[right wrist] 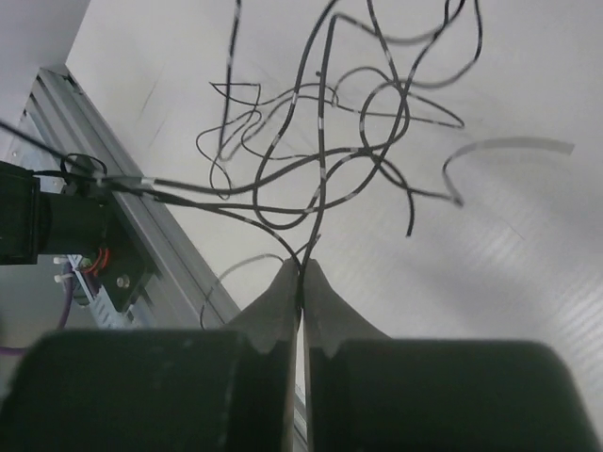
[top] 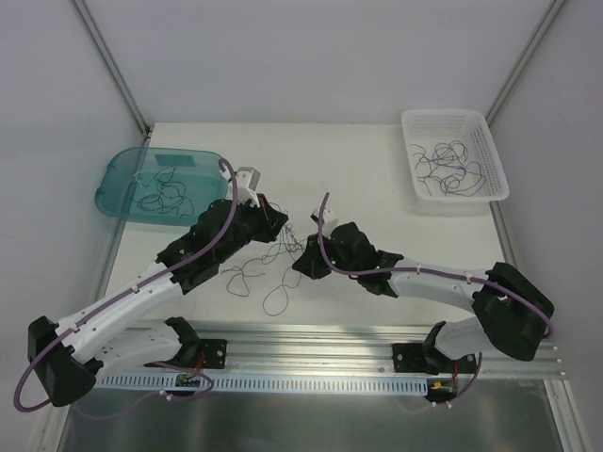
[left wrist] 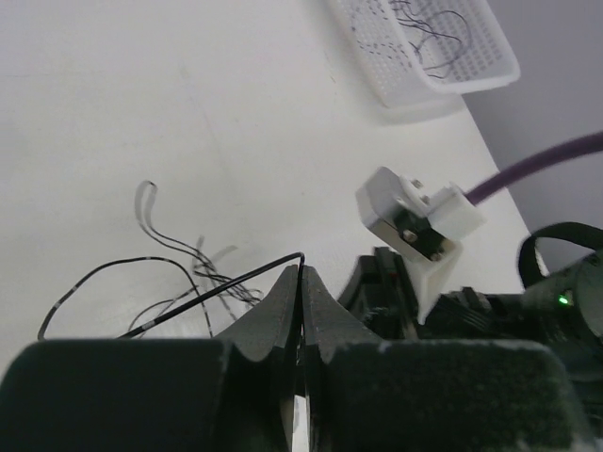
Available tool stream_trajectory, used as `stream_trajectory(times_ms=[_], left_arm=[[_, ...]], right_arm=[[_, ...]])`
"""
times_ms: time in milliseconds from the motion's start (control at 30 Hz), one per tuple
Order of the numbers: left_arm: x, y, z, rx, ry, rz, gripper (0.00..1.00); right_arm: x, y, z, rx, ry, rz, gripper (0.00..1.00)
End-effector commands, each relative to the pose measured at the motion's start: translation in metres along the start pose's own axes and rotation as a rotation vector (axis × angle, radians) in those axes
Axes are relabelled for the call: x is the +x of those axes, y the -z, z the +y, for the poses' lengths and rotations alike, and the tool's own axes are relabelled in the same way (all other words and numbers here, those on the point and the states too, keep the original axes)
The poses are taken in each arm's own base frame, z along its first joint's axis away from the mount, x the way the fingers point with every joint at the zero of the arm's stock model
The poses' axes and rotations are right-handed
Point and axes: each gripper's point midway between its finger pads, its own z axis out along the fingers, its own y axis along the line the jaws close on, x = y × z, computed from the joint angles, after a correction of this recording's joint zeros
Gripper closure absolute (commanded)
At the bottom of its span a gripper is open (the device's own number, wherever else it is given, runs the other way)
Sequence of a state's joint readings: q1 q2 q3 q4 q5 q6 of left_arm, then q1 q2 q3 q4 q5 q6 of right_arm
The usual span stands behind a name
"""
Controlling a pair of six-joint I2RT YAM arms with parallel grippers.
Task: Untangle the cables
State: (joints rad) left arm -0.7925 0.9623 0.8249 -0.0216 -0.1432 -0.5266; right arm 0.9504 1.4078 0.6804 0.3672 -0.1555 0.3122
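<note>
Now we hold the cables (top: 259,278) from both sides: the left tool (left wrist: 301,275) and the right tool (right wrist: 301,271) are each closed on a strand, probably to draw the knot apart. The tangle sits mid-worktop (top: 377,188), between the arms.

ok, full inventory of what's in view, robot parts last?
loose thin dark curly cables: several in one tangle, exact count unclear, bluish-black, on the table between the two grippers
thin dark cables in tray: several, dark, inside the teal tray
thin dark cables in basket: several, dark, inside the white basket
translucent teal plastic tray: one, teal, far left of table
white perforated plastic basket: one, white, far right corner
flat white table: one, white
aluminium rail: one, silver, near edge
left arm: black and white, purple hose
right arm: same
left gripper: black, shut on a loose cable
right gripper: black, shut on loose cables
</note>
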Motion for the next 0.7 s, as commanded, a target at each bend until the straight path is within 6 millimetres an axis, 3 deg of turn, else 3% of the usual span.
stream_trajectory(times_ms=[0,133,167,200,267,300,433,600,633,667], left_arm=[[-0.033,0.012,0.015,-0.118,-0.055,-0.096,1.00],[-0.047,0.024,0.052,-0.262,-0.070,-0.119,1.00],[-0.048,0.026,0.060,-0.286,-0.068,-0.119,1.00],[-0.055,0.031,0.079,-0.345,-0.057,-0.132,1.00],[-0.059,0.039,0.097,-0.389,-0.045,-0.127,1.00],[-0.064,0.045,0.112,-0.438,-0.032,-0.133,1.00],[-0.071,0.056,0.134,-0.517,-0.050,-0.132,1.00],[-0.069,0.067,0.156,-0.614,-0.075,-0.098,1.00],[-0.069,0.071,0.162,-0.642,-0.073,-0.097,1.00],[-0.067,0.076,0.168,-0.673,-0.078,-0.086,1.00]], right_arm=[[-0.008,0.020,-0.009,0.047,0.064,-0.034,0.99],[-0.003,0.046,-0.045,0.161,0.041,-0.025,0.99],[-0.014,0.059,-0.052,0.177,0.026,-0.067,0.99],[-0.003,0.067,-0.066,0.224,0.011,-0.037,0.99],[-0.015,0.089,-0.080,0.284,-0.001,-0.083,0.99],[-0.009,0.102,-0.092,0.345,0.003,-0.061,0.99],[-0.027,0.146,-0.119,0.496,-0.013,-0.114,0.99],[-0.044,0.200,-0.138,0.657,-0.067,-0.155,0.99],[-0.059,0.216,-0.140,0.688,-0.082,-0.204,0.99],[-0.056,0.225,-0.143,0.716,-0.094,-0.187,0.99]])
